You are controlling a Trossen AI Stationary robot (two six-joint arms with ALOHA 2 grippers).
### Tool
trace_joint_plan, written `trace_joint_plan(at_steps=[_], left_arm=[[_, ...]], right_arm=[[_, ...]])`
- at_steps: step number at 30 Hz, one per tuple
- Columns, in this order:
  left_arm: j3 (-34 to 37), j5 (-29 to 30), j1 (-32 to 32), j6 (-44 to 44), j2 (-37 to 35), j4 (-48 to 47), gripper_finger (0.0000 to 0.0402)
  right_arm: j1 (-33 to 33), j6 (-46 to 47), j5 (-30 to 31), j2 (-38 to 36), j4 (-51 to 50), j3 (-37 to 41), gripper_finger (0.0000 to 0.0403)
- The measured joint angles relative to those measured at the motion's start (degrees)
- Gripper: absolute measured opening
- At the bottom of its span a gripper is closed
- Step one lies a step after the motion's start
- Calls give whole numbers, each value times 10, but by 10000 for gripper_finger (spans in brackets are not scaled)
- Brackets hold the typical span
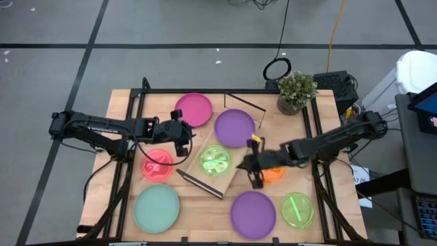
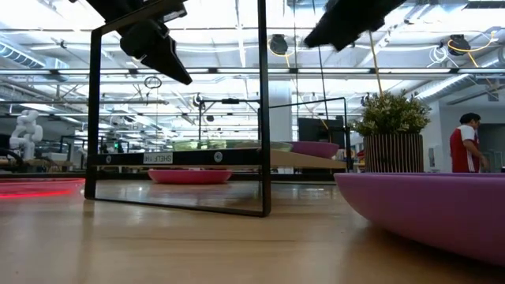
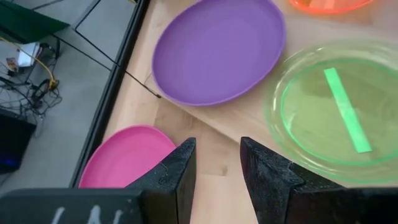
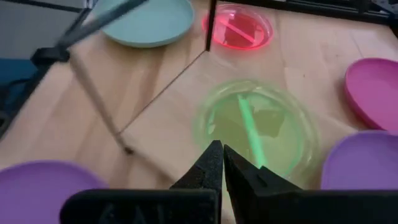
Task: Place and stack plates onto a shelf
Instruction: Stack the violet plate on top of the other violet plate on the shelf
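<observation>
The shelf is a light-wood board with black end frames, set slantwise mid-table. A translucent lime green plate lies flat on it, and a purple plate lies at its far end. My left gripper hovers open above the shelf's left side, between the magenta plate and the red plate. My right gripper is shut and empty, raised over the shelf's right edge. It partly hides the orange plate. Both grippers show high above the table in the low view, left and right.
A mint green plate, a second purple plate and a second lime green plate lie along the near edge. A potted plant stands at the far right. A person stands in the room beyond.
</observation>
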State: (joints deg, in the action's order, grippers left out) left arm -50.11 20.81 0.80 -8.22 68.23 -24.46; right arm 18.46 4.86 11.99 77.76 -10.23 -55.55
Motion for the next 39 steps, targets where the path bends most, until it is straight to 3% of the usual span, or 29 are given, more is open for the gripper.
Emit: trace_joint_plan(at_steps=[10, 21, 31, 39], left_arm=[[0, 1, 42, 70, 0, 1, 131], [0, 2, 70, 101, 0, 14, 131], [0, 2, 69, 92, 0, 21, 131], [0, 2, 69, 90, 0, 21, 131]], right_arm=[[172, 140, 33, 19, -17, 0, 0], [293, 288, 27, 95, -14, -2, 0], [354, 337, 15, 103, -19, -2, 5], [357, 291, -2, 104, -26, -2, 77]])
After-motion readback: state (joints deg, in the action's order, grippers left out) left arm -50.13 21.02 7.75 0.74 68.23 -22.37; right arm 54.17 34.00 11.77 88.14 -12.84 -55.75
